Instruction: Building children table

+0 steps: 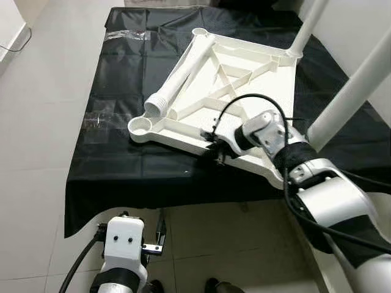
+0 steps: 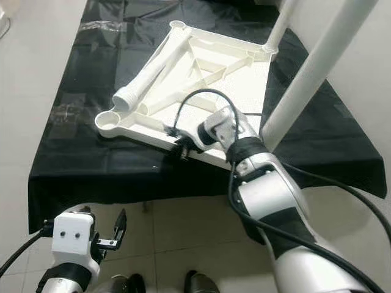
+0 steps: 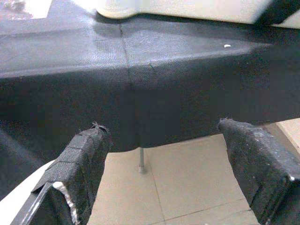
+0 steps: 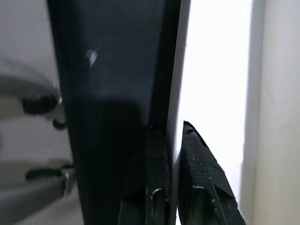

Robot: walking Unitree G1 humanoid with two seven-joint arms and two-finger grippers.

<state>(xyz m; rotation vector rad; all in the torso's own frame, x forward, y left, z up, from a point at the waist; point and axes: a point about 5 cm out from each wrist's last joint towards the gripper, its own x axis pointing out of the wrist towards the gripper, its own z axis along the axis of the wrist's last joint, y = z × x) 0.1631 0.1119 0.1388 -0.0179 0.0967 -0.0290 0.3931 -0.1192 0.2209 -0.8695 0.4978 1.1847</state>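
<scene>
The white plastic tabletop (image 1: 244, 91) lies upside down with two white tube legs (image 1: 348, 97) standing; the right gripper (image 1: 215, 151) pinches its near rim; one loose white leg (image 1: 183, 76) and sockets wait; the left gripper (image 1: 160, 235) hangs open.

White plastic tabletop (image 1: 244, 73) lies upside down on the black-covered worktop (image 1: 122, 79), ribbed underside up, rotated diamond-wise. One loose white leg (image 1: 183, 74) lies along its left edge, threaded end near the empty corner socket (image 1: 140, 125). Two legs (image 1: 351, 91) stand upright in the far right and near right corners.
</scene>
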